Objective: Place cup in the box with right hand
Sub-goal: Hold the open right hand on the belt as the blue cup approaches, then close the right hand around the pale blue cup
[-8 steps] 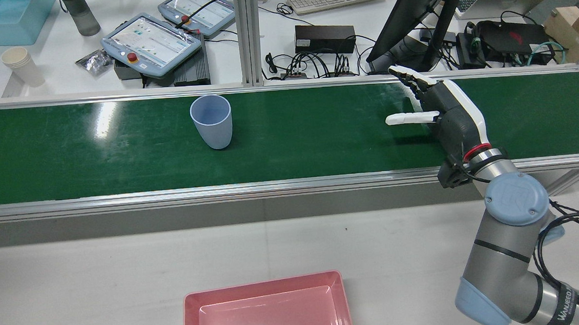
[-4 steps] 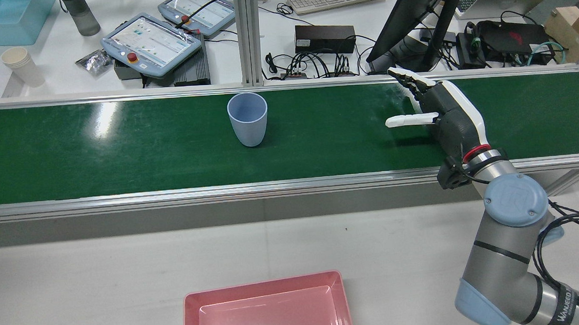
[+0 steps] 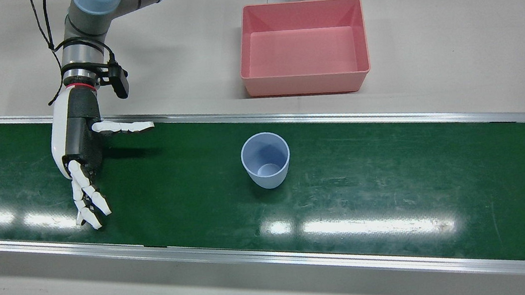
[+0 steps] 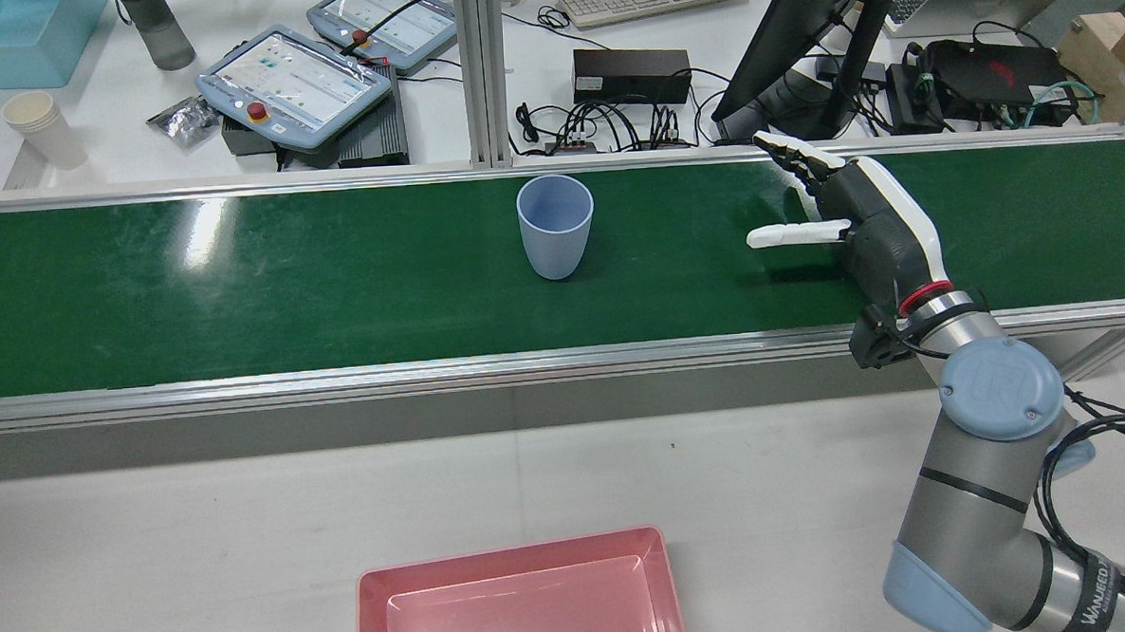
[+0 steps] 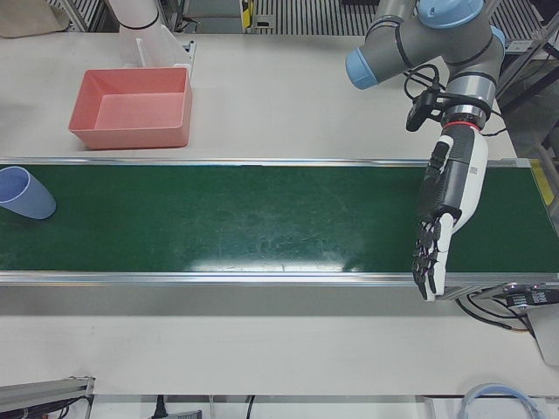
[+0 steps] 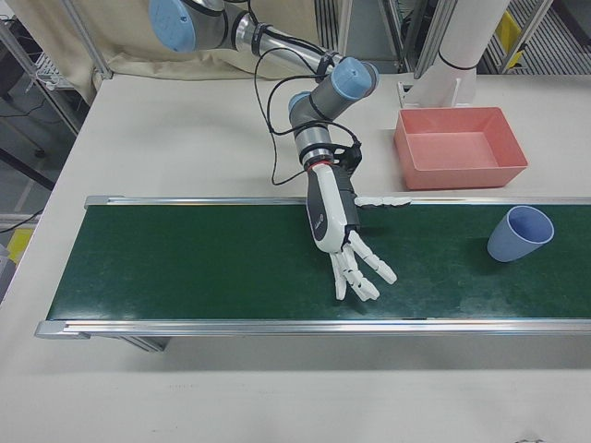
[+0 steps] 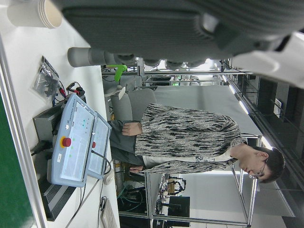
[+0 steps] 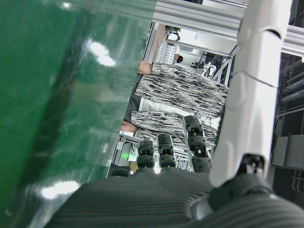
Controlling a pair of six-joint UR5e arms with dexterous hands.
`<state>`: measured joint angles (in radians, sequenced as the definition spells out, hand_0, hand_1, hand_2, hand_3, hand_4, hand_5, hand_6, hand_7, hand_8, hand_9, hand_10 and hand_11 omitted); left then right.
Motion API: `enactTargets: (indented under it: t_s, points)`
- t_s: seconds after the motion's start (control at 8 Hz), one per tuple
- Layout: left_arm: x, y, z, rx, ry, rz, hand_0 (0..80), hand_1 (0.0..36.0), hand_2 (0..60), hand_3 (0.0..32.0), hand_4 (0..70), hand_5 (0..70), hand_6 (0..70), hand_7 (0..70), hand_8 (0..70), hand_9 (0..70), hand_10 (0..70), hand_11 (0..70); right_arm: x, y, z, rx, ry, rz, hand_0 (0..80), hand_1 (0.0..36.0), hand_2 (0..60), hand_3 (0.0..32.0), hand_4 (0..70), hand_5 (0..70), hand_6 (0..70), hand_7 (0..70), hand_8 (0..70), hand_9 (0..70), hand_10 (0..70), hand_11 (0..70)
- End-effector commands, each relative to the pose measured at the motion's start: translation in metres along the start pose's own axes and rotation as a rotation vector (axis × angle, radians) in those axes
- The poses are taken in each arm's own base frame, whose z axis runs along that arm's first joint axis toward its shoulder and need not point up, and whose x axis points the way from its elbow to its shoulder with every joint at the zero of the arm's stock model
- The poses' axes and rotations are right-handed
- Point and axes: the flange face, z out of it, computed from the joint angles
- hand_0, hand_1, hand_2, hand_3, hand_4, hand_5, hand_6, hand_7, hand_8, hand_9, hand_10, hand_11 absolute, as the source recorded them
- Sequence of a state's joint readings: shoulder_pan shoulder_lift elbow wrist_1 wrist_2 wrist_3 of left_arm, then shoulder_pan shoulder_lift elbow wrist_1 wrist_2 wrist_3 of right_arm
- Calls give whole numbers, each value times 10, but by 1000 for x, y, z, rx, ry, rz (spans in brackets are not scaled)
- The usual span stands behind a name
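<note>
The pale blue plastic cup (image 3: 265, 160) stands upright and empty on the green conveyor belt (image 3: 396, 176), roughly midway along the stretch seen in the front view. Nothing touches it. In the rear view the cup (image 4: 555, 226) sits about midway across the belt's width.

The right hand (image 3: 80, 155) hangs low over the belt, well apart from the cup, released and holding nothing. Its fingers (image 3: 89, 204) stretch out towards the operators' side, and its thumb (image 3: 122, 128) points sideways towards the cup. The right-front view shows the same hand (image 6: 337, 231) with its fingers fanned apart; whether their tips touch the belt I cannot tell.

The pink box (image 3: 307, 82) rests empty on the grey table (image 3: 455, 43) on the robot's side of the belt, just beyond the rail and a little past the cup.

The left hand (image 5: 445, 209) shows in the left-front view over the other end of the belt, fingers straight and slack, grasping nothing. The cup (image 5: 22, 194) lies at that view's far edge, well apart from it.
</note>
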<state>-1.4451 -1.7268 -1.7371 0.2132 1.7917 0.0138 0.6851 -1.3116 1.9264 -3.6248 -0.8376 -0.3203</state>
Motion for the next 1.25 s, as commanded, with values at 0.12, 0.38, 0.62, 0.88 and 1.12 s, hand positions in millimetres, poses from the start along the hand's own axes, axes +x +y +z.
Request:
enactTargets:
  t_s: [0.12,0.38,0.62,0.88,1.12]
  points:
    - [0,0,0,0,0,0,0,0,0,0,0,0,0,0,0,0,0,0,0,0,0,0,1,-18,559,209,0,0,30,73,71,228,87,136,0,18]
    - [0,1,0,-1,0,0,0,0,0,0,0,0,0,0,0,0,0,0,3,8,2,-11,2,-29,560,210,0,0,34,73,72,233,88,138,0,18]
    - [0,0,0,0,0,0,0,0,0,0,0,0,0,0,0,0,0,0,8,12,1,-17,9,-32,562,210,0,0,13,74,68,220,87,133,0,15]
    - [0,1,0,-1,0,0,0,0,0,0,0,0,0,0,0,0,0,0,9,11,1,-16,11,-33,562,211,0,0,19,74,69,228,87,134,0,13]
    - [0,0,0,0,0,0,0,0,0,0,0,0,0,0,0,0,0,0,9,12,1,-17,11,-40,560,208,0,0,33,72,73,240,90,141,0,16]
